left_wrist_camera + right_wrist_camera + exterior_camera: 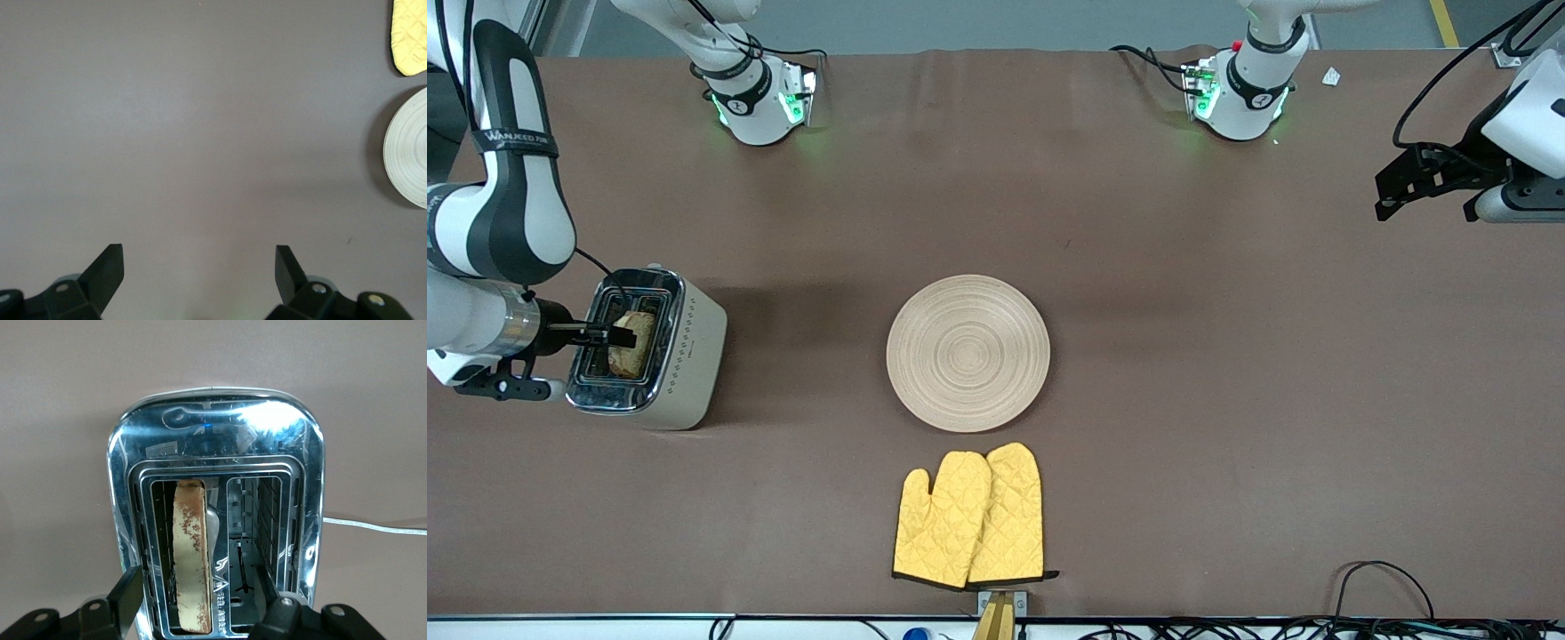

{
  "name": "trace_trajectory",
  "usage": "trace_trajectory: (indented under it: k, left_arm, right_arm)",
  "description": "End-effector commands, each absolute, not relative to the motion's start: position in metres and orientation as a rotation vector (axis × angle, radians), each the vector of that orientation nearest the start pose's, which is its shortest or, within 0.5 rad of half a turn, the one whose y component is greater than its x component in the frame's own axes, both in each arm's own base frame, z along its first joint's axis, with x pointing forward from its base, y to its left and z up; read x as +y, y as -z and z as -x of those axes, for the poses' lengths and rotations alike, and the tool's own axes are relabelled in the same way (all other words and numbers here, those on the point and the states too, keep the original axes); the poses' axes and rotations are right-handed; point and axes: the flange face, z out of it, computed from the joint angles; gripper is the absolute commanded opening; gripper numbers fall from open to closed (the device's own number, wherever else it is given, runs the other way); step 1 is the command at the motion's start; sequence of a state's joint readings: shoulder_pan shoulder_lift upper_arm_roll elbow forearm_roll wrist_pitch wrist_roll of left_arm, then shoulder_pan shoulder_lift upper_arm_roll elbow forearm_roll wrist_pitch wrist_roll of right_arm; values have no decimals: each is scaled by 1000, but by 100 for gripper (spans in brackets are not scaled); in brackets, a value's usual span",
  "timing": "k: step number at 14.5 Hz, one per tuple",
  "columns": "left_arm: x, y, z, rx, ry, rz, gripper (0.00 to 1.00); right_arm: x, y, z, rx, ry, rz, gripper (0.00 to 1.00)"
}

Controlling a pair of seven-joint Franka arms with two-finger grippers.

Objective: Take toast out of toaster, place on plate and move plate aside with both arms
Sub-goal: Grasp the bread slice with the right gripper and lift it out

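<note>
The toast (633,345) stands upright in one slot of a shiny toaster (689,356) at the right arm's end of the table. My right gripper (618,336) is just over the toaster's top, open, with a finger on each side of the toast and not touching it. In the right wrist view the toast (190,553) stands between the open fingers of the right gripper (203,590). The round wooden plate (967,353) lies bare at the table's middle. My left gripper (1423,182) waits open and empty above the left arm's end of the table (198,252).
Two yellow quilted oven mitts (971,516) lie nearer the front camera than the plate. The left wrist view shows the plate's edge (408,153) and a mitt's tip (410,37). The toaster's second slot (250,540) is empty. Its white cord (373,527) trails off.
</note>
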State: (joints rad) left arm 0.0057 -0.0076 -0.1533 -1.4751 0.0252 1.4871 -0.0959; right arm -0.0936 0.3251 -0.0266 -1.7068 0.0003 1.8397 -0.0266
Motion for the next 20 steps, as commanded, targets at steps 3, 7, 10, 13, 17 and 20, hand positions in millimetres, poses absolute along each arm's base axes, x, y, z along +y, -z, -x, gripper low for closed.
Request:
trace_trajectory:
  k: [3, 7, 10, 13, 17, 20]
  left_arm:
    - [-75, -673, -537, 83, 31, 3113, 100]
    - [-76, -673, -537, 86, 31, 3113, 100]
    - [-76, -673, -537, 86, 31, 3113, 100]
    - [-75, -673, -537, 83, 32, 3112, 100]
    - [-75, -673, -537, 85, 32, 3112, 100]
    - [-76, -672, -538, 86, 29, 3113, 100]
  right_arm:
    - [-73, -381, -619, 165, -297, 3102, 60]
    - [-72, -377, -618, 161, -318, 3098, 18]
    - [-72, -380, -619, 164, -313, 3097, 3]
    - [-58, -412, -627, 161, -283, 3101, 0]
    - [30, -506, -637, 302, -286, 3123, 0]
    - [124, -508, -629, 286, -246, 3145, 0]
